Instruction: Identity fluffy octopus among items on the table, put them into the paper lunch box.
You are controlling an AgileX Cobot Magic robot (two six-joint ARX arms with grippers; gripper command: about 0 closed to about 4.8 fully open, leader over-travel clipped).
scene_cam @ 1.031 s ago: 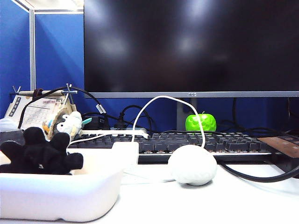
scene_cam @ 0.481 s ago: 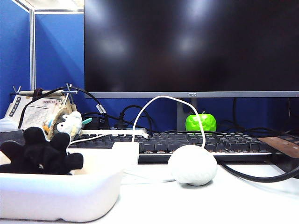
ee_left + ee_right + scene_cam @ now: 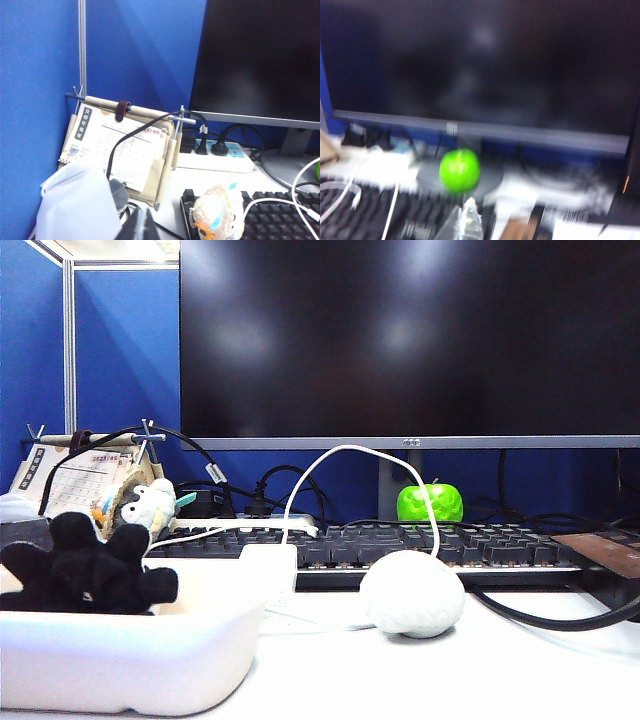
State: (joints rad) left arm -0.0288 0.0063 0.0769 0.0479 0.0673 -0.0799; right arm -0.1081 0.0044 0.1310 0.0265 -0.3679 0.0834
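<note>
The fluffy octopus, black with stubby arms, lies inside the white paper lunch box at the front left of the table. Neither gripper shows in the exterior view. In the left wrist view my left gripper is shut with nothing in it, held up well short of the table's back left corner, facing a grey-white plush. The right wrist view is blurred. There my right gripper has its fingers together and empty, and it faces the monitor and a green apple.
A white brain-shaped ball rests in front of the keyboard. The grey-white plush sits by a desk calendar. The green apple stands at the monitor's foot. Cables, a power strip and a white bag crowd the back.
</note>
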